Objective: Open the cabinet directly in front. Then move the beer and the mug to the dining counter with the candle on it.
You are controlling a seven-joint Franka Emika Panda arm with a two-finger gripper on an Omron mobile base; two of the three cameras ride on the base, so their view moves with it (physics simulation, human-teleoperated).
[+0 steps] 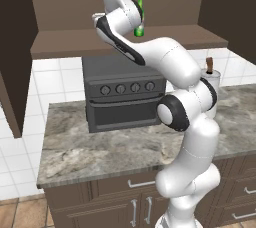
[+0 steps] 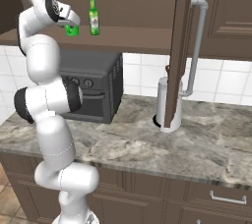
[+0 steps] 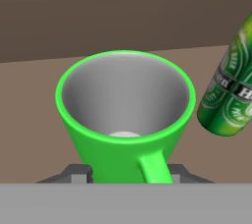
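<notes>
The claw (image 2: 72, 25) is closed on the mug (image 3: 125, 120) — handle toward the camera, rim up — inside the open cabinet (image 2: 147, 41). Just beside it, to its right, the beer (image 2: 93, 15) stands on the shelf. Below sits the toaster oven (image 1: 125, 97).

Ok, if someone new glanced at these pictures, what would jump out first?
Probably the white arm reaching high into the open cabinet, its claw right at the bright green mug on the shelf. Beside the mug stands the green beer bottle, upright. Below them, a dark toaster oven sits on the stone counter.
</notes>
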